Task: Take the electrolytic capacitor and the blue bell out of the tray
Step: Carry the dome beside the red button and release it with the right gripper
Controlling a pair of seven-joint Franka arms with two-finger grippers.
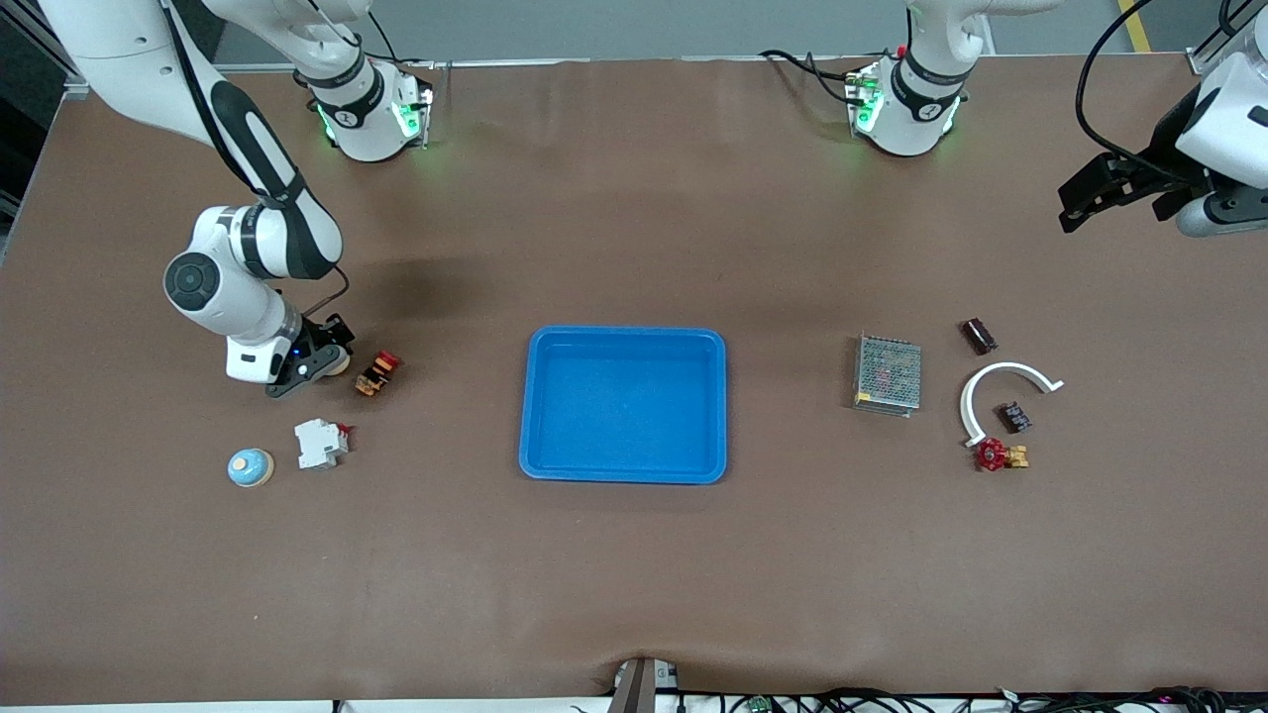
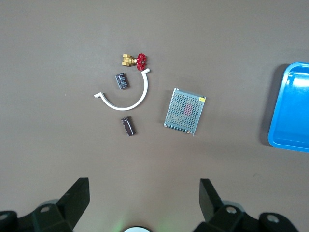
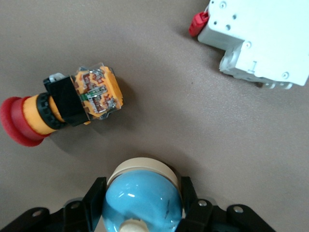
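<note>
My right gripper [image 1: 319, 362] is low at the table near the right arm's end, shut on a blue-domed bell with a cream base [image 3: 142, 198]. A second blue bell [image 1: 250, 467] sits on the table nearer the front camera. Two dark capacitors [image 1: 979, 336] [image 1: 1014, 417] lie toward the left arm's end, also in the left wrist view [image 2: 128, 126] [image 2: 122, 80]. My left gripper [image 1: 1080, 198] hangs high over the bare table at that end, open and empty [image 2: 143, 193].
A blue tray [image 1: 624, 334] sits mid-table. A red emergency button [image 1: 377, 372] and a white breaker [image 1: 320, 443] lie beside my right gripper. A mesh power supply [image 1: 888, 373], a white arc [image 1: 1005, 367] and a red-handled brass valve [image 1: 999, 456] lie by the capacitors.
</note>
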